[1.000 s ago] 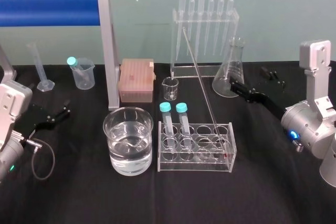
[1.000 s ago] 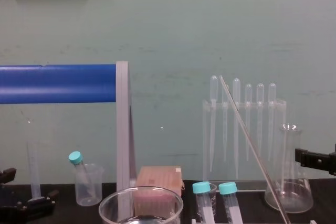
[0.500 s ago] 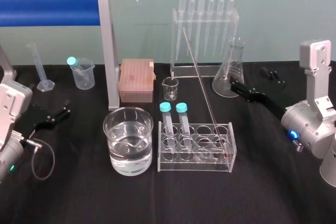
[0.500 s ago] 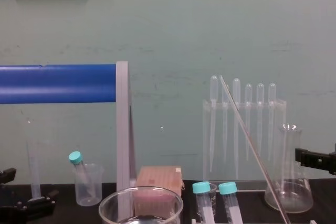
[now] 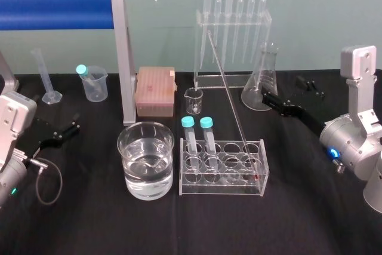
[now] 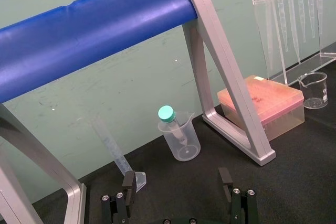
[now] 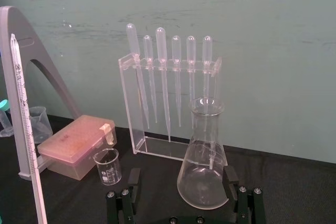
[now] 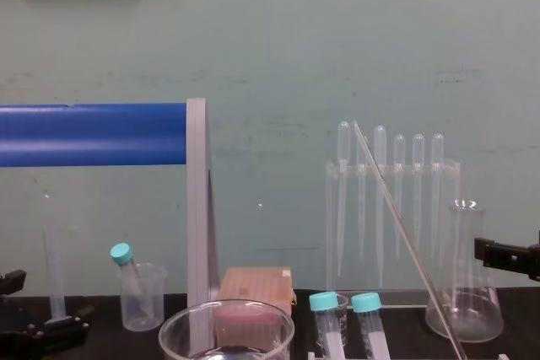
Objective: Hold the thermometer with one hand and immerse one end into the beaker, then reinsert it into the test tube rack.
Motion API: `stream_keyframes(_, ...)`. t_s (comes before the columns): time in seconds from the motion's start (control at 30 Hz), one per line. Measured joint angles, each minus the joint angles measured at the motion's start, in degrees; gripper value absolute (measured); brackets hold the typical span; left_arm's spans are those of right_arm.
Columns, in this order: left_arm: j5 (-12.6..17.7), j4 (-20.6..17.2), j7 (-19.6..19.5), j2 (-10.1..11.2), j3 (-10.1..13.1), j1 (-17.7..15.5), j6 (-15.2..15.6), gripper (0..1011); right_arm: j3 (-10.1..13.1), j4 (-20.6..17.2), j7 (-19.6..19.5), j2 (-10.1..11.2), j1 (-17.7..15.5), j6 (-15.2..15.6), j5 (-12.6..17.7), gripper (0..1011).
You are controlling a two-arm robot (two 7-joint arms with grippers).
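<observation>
two things i'm reading off the wrist cameras: the right gripper (image 5: 267, 98) is holding its fingers spread wide on nothing, and the left gripper (image 5: 70, 128) is doing the same. the right one is hovering low at the right, tips just beside the conical flask (image 5: 260, 82). the left one is hanging low at the left over the black table (image 5: 89, 219). the thermometer (image 5: 230, 97) is leaning in the test tube rack (image 5: 222, 171), its top tilting back toward the pipettes (image 5: 233, 19). the beaker (image 5: 145, 159), holding clear liquid, is standing just left of the rack.
</observation>
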Motion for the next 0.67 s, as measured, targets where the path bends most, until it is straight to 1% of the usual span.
stream_keyframes(0.67, 0.0, 0.0, 0.0, 0.0, 0.0, 0.0, 0.0, 1008, 0.0, 0.0, 0.0, 0.0, 0.0, 0.0, 0.0, 1003)
